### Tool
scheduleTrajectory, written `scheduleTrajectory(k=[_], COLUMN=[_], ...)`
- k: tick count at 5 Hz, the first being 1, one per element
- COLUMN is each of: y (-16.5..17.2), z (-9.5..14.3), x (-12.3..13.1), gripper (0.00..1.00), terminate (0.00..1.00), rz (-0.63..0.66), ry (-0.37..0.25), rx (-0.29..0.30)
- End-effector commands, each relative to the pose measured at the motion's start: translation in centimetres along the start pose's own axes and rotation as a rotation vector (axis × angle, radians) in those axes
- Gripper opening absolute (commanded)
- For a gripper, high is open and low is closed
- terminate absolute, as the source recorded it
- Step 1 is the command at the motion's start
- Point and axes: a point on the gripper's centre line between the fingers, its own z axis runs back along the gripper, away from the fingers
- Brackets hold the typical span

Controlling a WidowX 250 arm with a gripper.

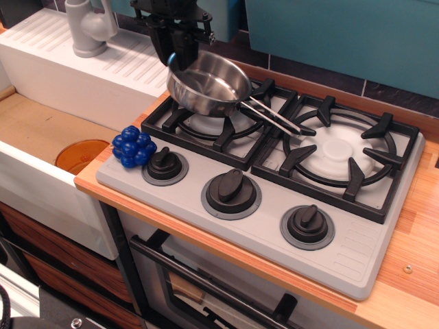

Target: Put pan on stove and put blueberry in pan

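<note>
A wooden surface [411,226] runs along a teal back wall, with a white sink [41,171] set into its left side and a grey faucet [88,27] standing behind the basin. An orange disc [79,154] lies in the bottom of the sink. On the surface sits the stove [343,257], a grey cooktop with two black grates over white burner discs and three black knobs in a row along its front edge. A black robot arm reaches down from the top of the frame, and its hand [175,58] is pinched on the far left rim of the pan [206,82]. The pan, shiny steel and tilted a little, is over the left grate [206,123]; whether it touches the grate or hangs just above cannot be told. Its thin wire handle [274,118] points right and forward, toward the gap between the two grates. The blueberry [133,146], a cluster of glossy dark-blue balls, rests at the front left corner of the stove, just beside the left knob [164,164] and well apart from the pan.
</note>
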Motion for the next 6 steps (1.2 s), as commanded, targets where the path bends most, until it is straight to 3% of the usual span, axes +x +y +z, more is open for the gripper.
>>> scheduleTrajectory(k=[1, 2, 6], y=[-1.3, -2.3, -2.3], z=[3.5, 4.9, 4.9], x=[1.5, 1.3, 1.3], gripper=[1.0, 1.0, 1.0], terminate=[0.0, 0.0, 0.0], rz=[0.008, 0.002, 0.002], ry=[-0.043, -0.03, -0.03], rx=[0.026, 0.052, 0.052])
